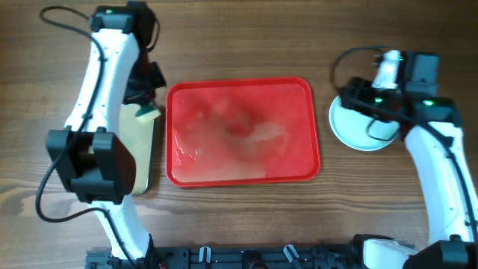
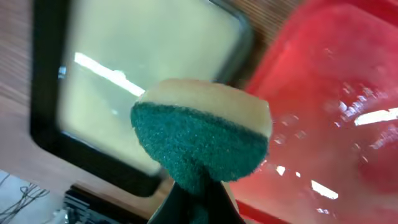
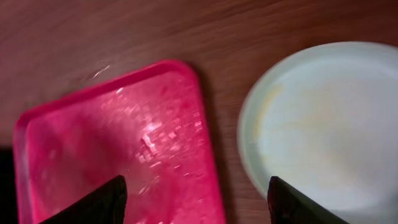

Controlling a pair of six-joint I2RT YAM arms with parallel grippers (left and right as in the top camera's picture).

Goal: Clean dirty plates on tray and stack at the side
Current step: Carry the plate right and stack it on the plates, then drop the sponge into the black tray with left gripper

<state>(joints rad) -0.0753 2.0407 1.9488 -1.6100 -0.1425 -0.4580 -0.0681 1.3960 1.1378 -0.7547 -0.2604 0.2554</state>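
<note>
L end effector [image 2: 194,204] pinching green-faced sponge [image 2: 202,140] (over black-rimmed tray [image 2: 43,93]); R end effector [image 3: 199,199] spread wide by pale plate [image 3: 323,124].

A sponge [image 2: 202,134], its green scouring face beside a yellow layer, is pinched at the tip of the left claw [image 2: 196,199]. Beneath that claw lies a black-rimmed tray [image 2: 43,93] with a beige inside, resting on the wooden counter [image 1: 239,224].
</note>
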